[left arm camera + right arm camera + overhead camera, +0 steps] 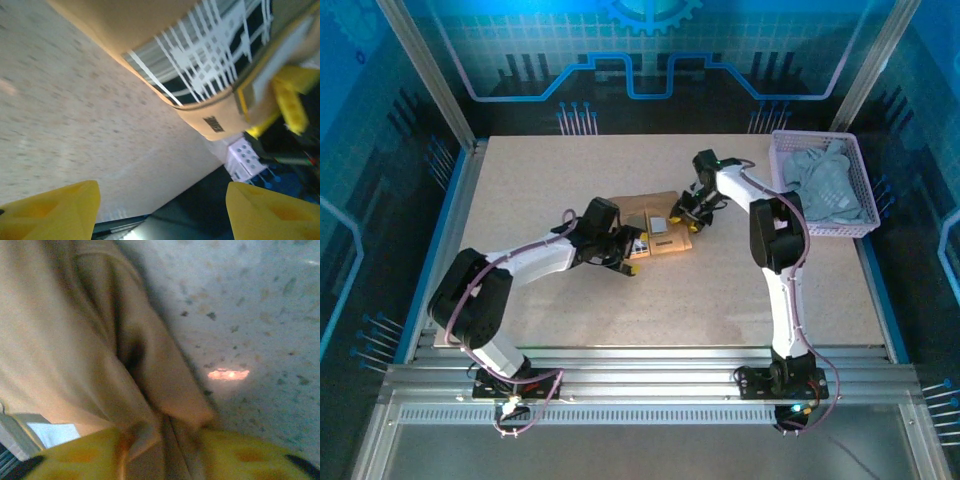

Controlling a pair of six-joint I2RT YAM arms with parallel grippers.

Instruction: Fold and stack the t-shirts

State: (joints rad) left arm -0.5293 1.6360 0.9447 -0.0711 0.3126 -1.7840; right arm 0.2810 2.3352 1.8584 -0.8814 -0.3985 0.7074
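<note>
The tan t-shirt (638, 210) lies folded into a small rectangle near the middle of the bench (620, 310), with a pale label (658, 222) on top. In my left wrist view its folded edge (150, 20) crosses the top of the picture and shows a black-and-white print (200, 65).

My right pincer (692, 222) is at the shirt's 3 o'clock edge. In its own camera a ridge of tan cloth (145, 360) runs down between my yellow fingers (75, 455). I cannot tell whether my right pincer (162, 450) is pinching the cloth or merely straddling it.

My left pincer (626, 258) is at the shirt's 7 o'clock corner. In its camera, my left pincer (161, 200) has its two yellow fingers (55, 210) spread wide, with nothing between them but bare bench and the shirt lying beyond the tips.

The grey-blue t-shirt (825, 180) is crumpled in the lavender basket (868, 200), at 2 o'clock on the bench and well apart from the tan one.
</note>
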